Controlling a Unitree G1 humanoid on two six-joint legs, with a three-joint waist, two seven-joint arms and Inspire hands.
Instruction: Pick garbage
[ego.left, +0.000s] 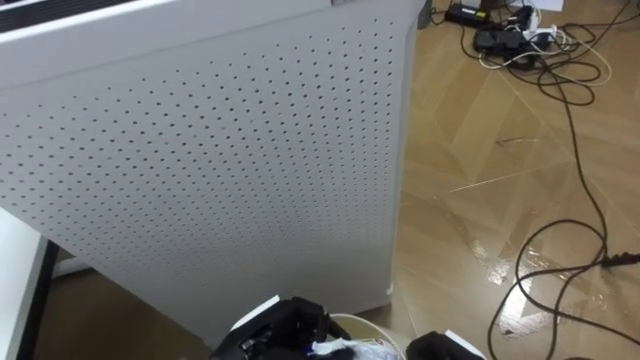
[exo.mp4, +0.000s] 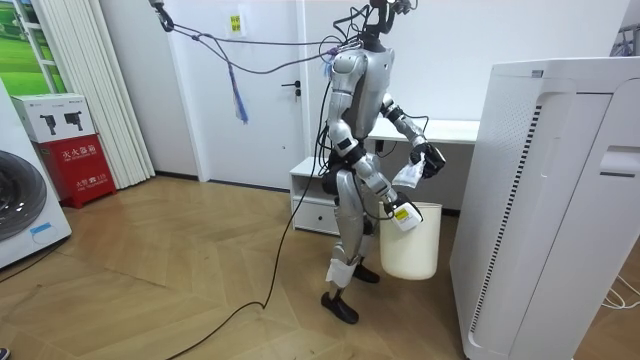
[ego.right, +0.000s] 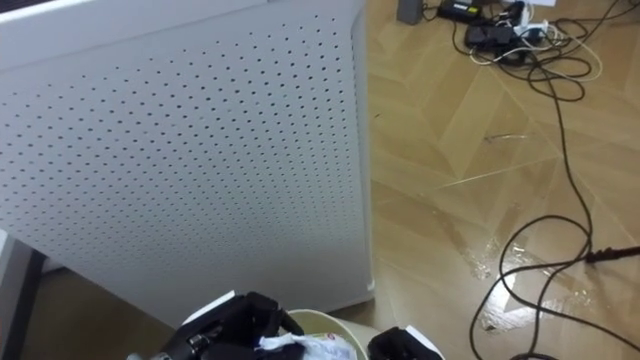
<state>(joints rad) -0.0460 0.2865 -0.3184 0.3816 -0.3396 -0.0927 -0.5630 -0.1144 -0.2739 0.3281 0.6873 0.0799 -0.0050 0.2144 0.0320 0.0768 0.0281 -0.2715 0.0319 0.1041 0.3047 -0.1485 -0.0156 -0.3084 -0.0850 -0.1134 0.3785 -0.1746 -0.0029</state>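
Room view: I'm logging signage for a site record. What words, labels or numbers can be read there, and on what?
Nothing reads clearly enough to quote.
Red box: pale characters on its front, too small to read.
White box on top of it: dark pictures, any print too small.
Yellow sign high by the white door: too small.
Washing machine: small blue label, blurred.

Herringbone wood floor (exo.mp4: 180, 260) carried a tall white perforated cabinet (exo.mp4: 545, 200) at the room view's right, a red box (exo.mp4: 78, 165) and a washing machine (exo.mp4: 20, 210) at its left, and a low white drawer unit (exo.mp4: 315, 205) by the far wall. Past the cabinet's corner, a tangle of cables and adapters (ego.left: 515, 40) lay on the boards.
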